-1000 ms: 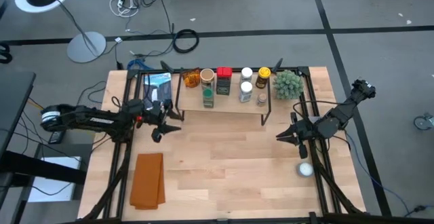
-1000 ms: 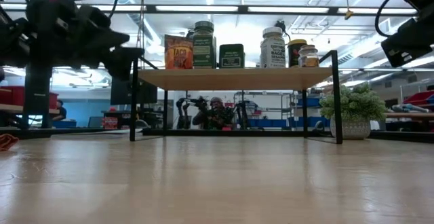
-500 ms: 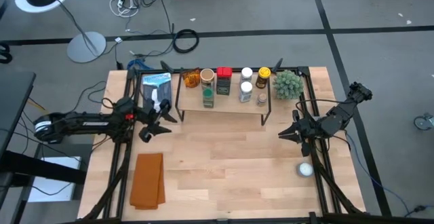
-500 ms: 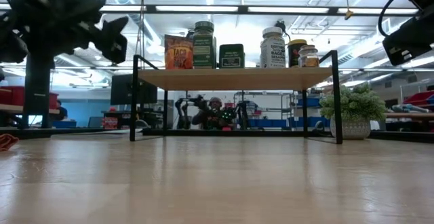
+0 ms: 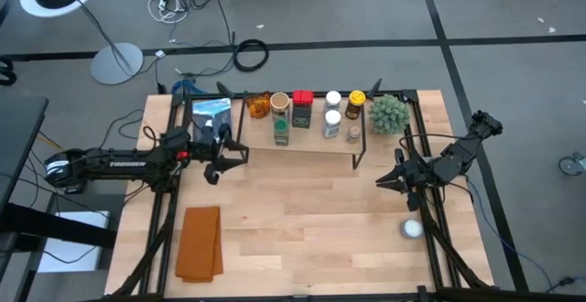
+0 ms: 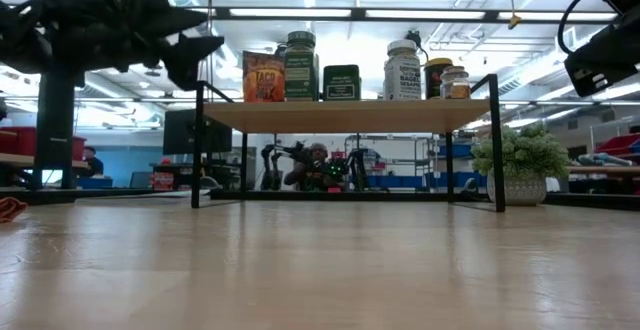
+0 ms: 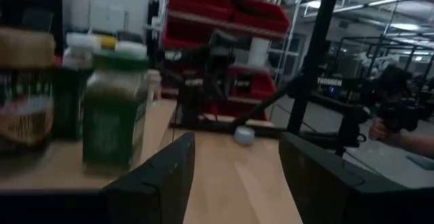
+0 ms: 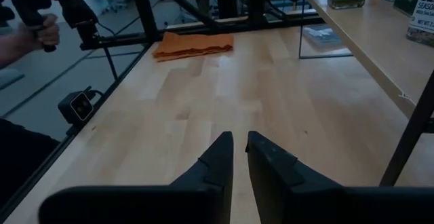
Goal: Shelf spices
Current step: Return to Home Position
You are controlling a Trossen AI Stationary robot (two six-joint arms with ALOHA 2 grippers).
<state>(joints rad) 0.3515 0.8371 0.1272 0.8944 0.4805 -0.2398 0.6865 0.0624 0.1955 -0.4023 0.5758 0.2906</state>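
Spices (image 5: pixel 330 122), eight containers by the overhead count, stand together on the one low wooden shelf (image 5: pixel 311 149) at the table's (image 5: pixel 311 220) far edge: one red tin (image 5: pixel 302 99), two white-capped jars, one orange pouch (image 5: pixel 258 107), and single tan-, green- and yellow-lidded jars among them. The left gripper (image 5: pixel 229 161) hovers off the shelf's left end, fingers spread wide and empty. The right gripper (image 5: pixel 383 183) hangs over the table's right side, fingers (image 8: pixel 218 159) nearly pressed together, holding nothing. One green plant ball (image 5: pixel 388 113) sits just beside the shelf's right end. One white dome (image 5: pixel 412 229) and one orange cloth (image 5: pixel 200 242) lie on the tabletop.
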